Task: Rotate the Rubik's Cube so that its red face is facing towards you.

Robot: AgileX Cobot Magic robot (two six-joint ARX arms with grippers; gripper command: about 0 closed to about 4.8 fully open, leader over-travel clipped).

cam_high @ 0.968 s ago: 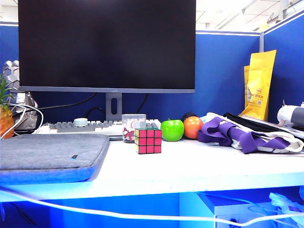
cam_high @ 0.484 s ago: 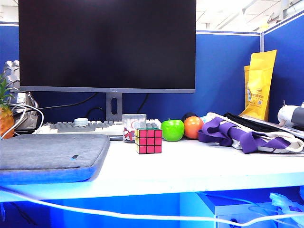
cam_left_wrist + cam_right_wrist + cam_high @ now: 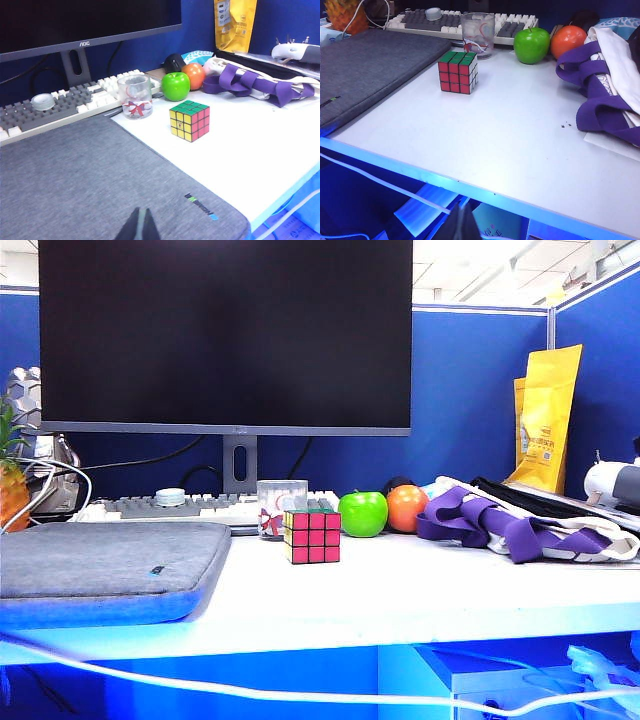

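The Rubik's Cube stands on the white desk in front of a clear glass cup. Its red face of pinkish-red squares points at the exterior camera, with green on top and yellow on its left side. The left wrist view shows the cube with green on top, yellow and red sides. In the right wrist view the cube shows its red side. My left gripper is shut, hovering over the grey sleeve, far from the cube. My right gripper is shut, higher than the desk's front edge. Neither gripper appears in the exterior view.
A grey laptop sleeve covers the desk's left. Behind the cube are the glass cup, a keyboard and a monitor. A green apple, an orange and a purple-strapped bag lie to the right.
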